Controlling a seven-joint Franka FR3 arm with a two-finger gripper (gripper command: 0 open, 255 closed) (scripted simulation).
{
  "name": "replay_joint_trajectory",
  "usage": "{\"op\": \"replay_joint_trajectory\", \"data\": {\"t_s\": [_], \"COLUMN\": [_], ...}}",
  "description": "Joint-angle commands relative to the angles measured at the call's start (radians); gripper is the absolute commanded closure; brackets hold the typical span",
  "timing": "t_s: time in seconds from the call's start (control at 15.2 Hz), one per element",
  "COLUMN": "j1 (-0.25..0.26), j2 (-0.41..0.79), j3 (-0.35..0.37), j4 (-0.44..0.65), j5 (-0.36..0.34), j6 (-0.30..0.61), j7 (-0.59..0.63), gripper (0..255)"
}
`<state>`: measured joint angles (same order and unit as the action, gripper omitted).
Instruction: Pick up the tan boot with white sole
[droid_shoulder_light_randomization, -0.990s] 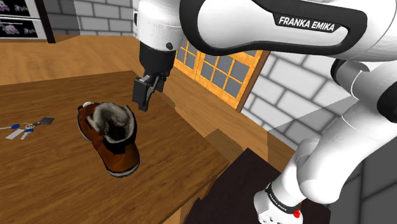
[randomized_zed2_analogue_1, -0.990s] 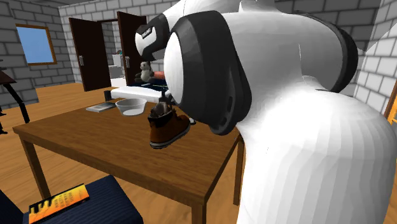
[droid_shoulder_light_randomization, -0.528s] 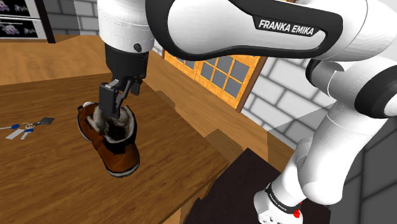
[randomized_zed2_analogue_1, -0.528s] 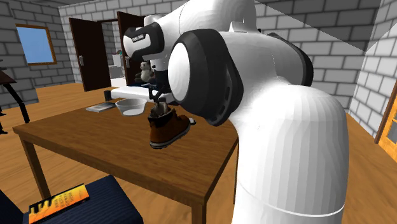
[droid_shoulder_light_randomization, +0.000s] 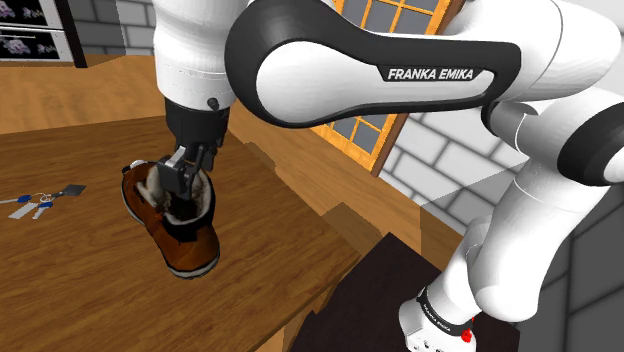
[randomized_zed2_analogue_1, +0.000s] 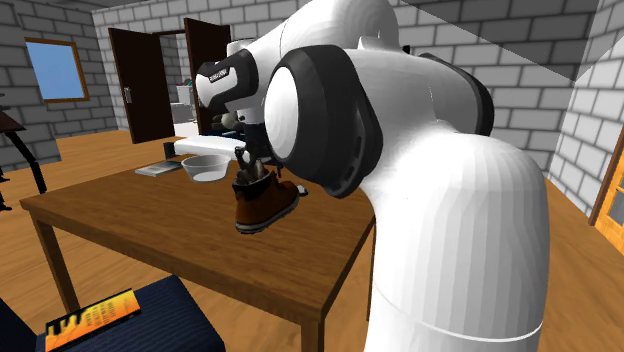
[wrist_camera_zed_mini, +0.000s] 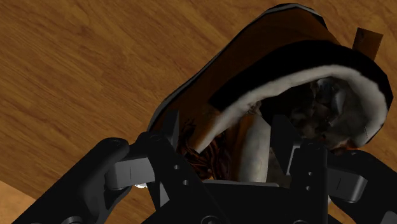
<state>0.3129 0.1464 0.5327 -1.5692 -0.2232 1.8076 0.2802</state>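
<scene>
Brown boot (droid_shoulder_light_randomization: 186, 236) with black collar band and pale fleecy lining sits on the wooden table (droid_shoulder_light_randomization: 80, 280), near the edge closest to the stand. It is upright in the second exterior view and has not shifted over the last second.

Change: the gripper (droid_shoulder_light_randomization: 172, 186) has moved from above and beside the boot to over its opening, and is now lower, with its tips down at the collar. In the wrist view the fingers (wrist_camera_zed_mini: 172, 137) stand apart and straddle the collar wall, one on the lace side and one inside the opening. No squeeze is visible yet.

Judgement: the approach is done and the pre-grasp looks good. Next step is to close on the collar, then lift. The soft lining may compress and slip.

Writing: "FRANKA EMIKA" (droid_shoulder_light_randomization: 433, 74) in white on the arm's dark band. The orange label (randomized_zed2_analogue_1: 90, 318) near the second exterior view's lower left is not readable.
</scene>
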Motion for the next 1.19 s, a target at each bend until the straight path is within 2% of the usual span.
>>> {"op": "replay_joint_trajectory", "data": {"t_s": [0.0, 0.53, 1.12], "j1": [-0.001, -0.001, 0.015], "j2": [-0.001, -0.002, 0.025], "j3": [0.0, 0.0, 0.005], "j4": [-0.004, -0.007, 0.147], "j5": [0.001, 0.001, -0.01], "j6": [0.003, 0.004, -0.126], "j7": [0.0, 0.0, -0.009], "gripper": [255, 255, 255]}}
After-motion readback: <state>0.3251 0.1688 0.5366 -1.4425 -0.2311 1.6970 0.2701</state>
